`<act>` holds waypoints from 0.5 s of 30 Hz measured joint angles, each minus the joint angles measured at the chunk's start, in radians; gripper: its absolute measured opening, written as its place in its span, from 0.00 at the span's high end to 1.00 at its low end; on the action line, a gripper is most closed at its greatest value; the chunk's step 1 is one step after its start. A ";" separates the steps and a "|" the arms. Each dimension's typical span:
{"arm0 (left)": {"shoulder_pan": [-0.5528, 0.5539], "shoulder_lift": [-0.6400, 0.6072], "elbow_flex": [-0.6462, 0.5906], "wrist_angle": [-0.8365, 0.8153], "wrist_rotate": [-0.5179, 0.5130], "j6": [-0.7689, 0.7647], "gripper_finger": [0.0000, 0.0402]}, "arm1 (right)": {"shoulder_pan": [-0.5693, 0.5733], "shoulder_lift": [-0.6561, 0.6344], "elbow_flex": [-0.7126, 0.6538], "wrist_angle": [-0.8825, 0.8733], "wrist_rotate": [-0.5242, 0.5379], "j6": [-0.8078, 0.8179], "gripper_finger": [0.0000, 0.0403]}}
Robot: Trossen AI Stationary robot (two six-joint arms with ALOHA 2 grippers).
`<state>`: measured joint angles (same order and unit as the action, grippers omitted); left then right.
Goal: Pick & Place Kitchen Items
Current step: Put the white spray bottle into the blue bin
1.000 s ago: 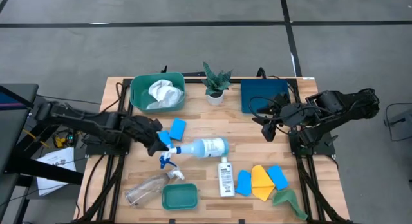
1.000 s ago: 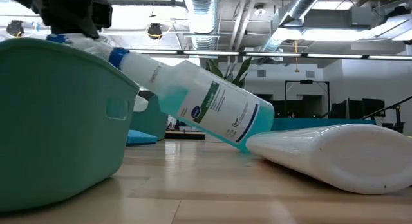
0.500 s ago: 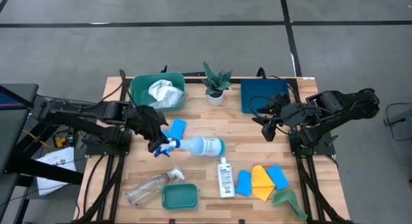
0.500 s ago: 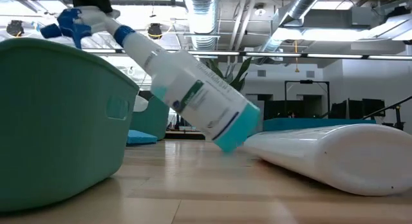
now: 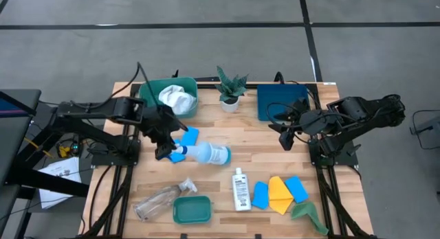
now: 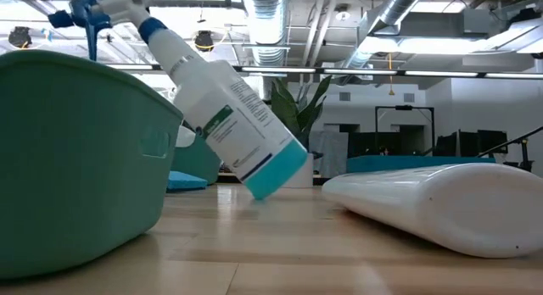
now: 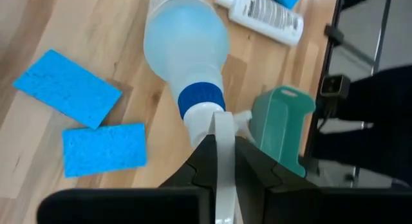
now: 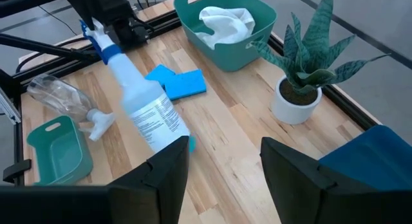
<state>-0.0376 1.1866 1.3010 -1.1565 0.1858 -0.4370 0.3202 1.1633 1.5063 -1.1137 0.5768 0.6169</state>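
Note:
My left gripper (image 5: 165, 147) is shut on the white spray bottle (image 5: 207, 154) at its blue-trigger head, left of the table's middle. The bottle slants, head high (image 6: 93, 5), base low (image 6: 270, 169). Two blue sponges (image 5: 187, 136) lie beside it. The clear spray bottle (image 5: 159, 200) and the small white bottle (image 5: 239, 189) lie near the near edge. More blue sponges (image 5: 260, 195), a yellow cloth (image 5: 279, 195) and a green cloth (image 5: 306, 213) lie at the near right. A white cloth (image 5: 172, 98) lies in the far green tub. My right gripper (image 8: 225, 185) is open, at the right. My left gripper pinches the bottle's white spray head (image 7: 219, 137), just behind the blue collar (image 7: 199, 98), between its two fingers. The fingers come from the table's left and point along the bottle. The bottle hangs tilted, head up and base toward the table's right; whether the base touches the table I cannot tell.
A green tub (image 5: 146, 101) stands at the far left, a potted plant (image 5: 229, 88) at the far middle and a dark blue tray (image 5: 282, 101) at the far right. A small green tub (image 5: 191, 210) sits at the near edge.
My left gripper has risen and gone toward the far edge, still shut on the spray head. The bottle has tipped steeper, its head lifted. Its base has been drawn toward the table's left, away from the small white bottle.

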 joint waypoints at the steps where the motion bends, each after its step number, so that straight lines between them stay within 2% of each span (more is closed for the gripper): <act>1: 0.000 0.018 0.024 -0.030 0.006 0.014 0.94 | 0.000 0.000 0.000 0.000 0.000 0.000 0.54; 15: 0.000 0.232 0.343 -0.417 0.044 0.180 0.95 | -0.002 0.000 0.000 0.000 0.009 -0.008 0.54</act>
<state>-0.0380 1.4189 1.6436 -1.5731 0.2300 -0.2574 0.3183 1.1633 1.5063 -1.1137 0.5858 0.6085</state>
